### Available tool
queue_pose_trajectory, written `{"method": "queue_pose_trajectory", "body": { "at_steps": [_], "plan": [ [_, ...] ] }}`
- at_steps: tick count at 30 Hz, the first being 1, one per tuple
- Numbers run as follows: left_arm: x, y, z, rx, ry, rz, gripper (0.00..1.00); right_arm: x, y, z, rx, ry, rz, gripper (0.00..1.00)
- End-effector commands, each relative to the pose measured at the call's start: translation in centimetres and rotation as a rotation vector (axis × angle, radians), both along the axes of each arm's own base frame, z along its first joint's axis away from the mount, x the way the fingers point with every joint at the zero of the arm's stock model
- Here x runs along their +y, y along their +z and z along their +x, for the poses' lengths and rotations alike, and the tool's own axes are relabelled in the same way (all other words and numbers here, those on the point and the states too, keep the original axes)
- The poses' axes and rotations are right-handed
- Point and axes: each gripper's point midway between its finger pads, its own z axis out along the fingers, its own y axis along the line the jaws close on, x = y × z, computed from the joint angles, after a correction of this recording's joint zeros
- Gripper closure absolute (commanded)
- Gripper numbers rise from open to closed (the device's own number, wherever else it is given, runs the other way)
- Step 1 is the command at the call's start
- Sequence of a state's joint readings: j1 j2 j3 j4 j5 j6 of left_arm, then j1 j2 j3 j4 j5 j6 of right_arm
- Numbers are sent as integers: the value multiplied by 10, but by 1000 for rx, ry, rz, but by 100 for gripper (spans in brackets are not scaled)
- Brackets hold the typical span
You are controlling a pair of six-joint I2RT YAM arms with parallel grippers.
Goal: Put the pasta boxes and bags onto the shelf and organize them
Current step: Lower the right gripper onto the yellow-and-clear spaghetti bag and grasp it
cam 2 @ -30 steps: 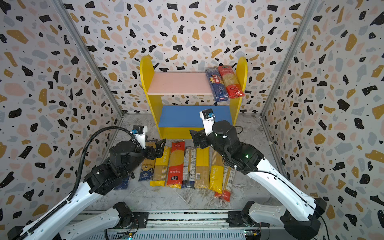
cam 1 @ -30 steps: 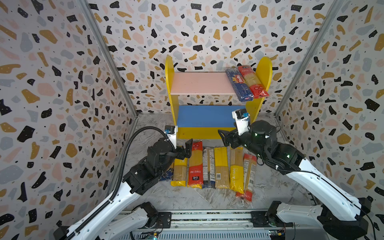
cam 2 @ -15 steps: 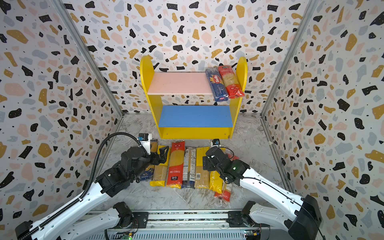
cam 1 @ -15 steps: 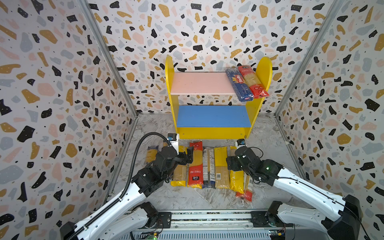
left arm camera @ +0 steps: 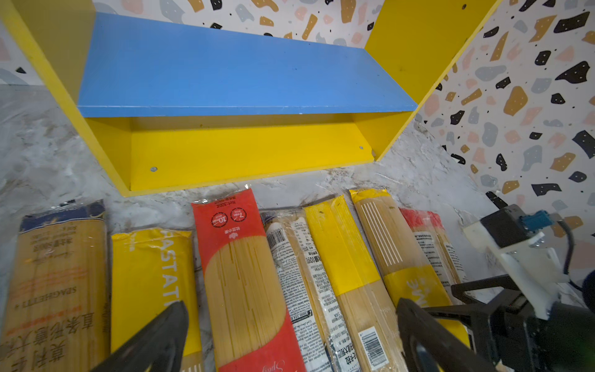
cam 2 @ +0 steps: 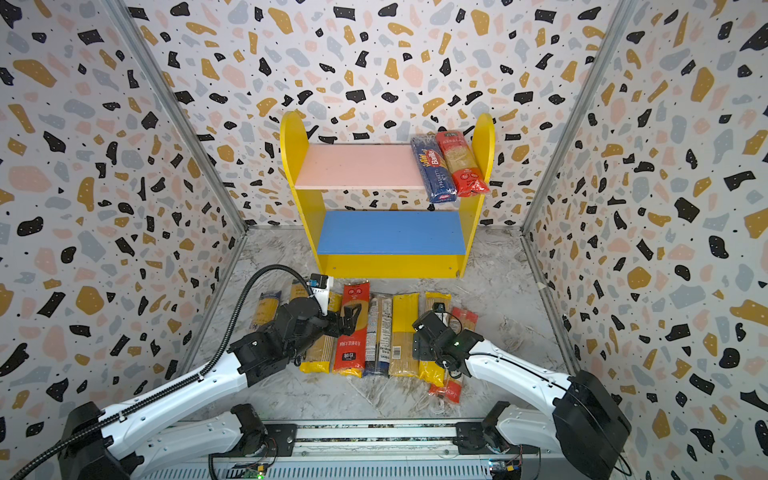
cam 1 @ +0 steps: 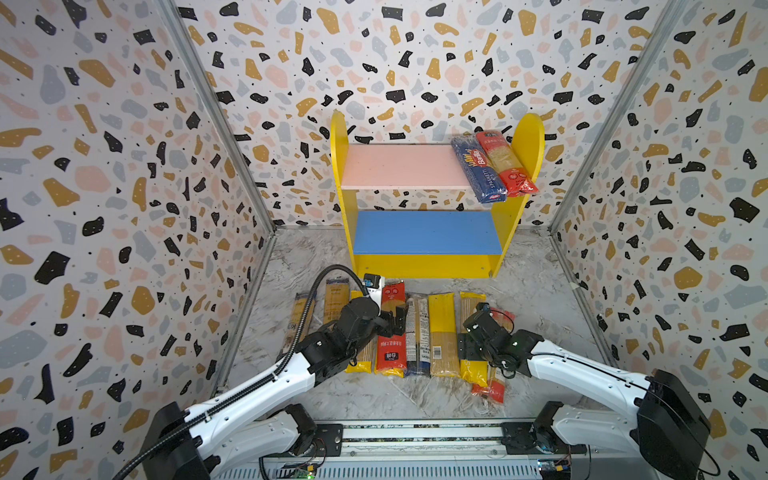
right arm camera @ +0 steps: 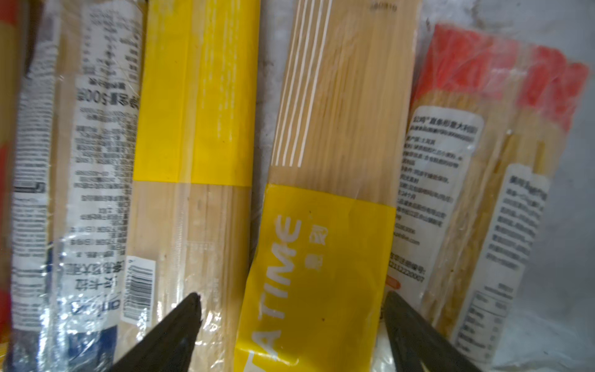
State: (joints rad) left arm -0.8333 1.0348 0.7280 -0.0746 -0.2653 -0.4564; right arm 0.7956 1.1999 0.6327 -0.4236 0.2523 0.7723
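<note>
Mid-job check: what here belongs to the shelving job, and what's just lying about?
Job: shelf; floor row of spaghetti packets; Barilla packet and red packet already on the pink board.
Lying about: nothing loose; only the front rail and patterned walls.

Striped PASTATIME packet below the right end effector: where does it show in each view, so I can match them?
In a top view: striped PASTATIME packet toward the floor row's right end, partly hidden by the right arm.
In a top view: same spot.
Left wrist: in view, white stripes clear.
Right wrist: mid-picture, "TIME" readable.
Shared landmark: the plain yellow packet beside it, in all four.
</note>
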Motion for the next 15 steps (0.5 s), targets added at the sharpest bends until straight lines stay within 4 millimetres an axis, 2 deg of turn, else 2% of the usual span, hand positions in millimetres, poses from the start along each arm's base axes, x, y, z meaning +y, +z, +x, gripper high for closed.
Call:
{"method": "queue_pose_trajectory", "body": {
  "at_steps": [1,6,15],
  "plan": [
    [-16,6,1,-33,-44,-31,0,2,-7,1,14,-28,19,11],
    [-20,4,-1,-33,-56,-19,0,-1,-24,-2,57,-40,-20,10],
    [-6,14,-5,-69,-28,-28,0,-6,-71,-12,170,-43,-152,13]
  ]
}}
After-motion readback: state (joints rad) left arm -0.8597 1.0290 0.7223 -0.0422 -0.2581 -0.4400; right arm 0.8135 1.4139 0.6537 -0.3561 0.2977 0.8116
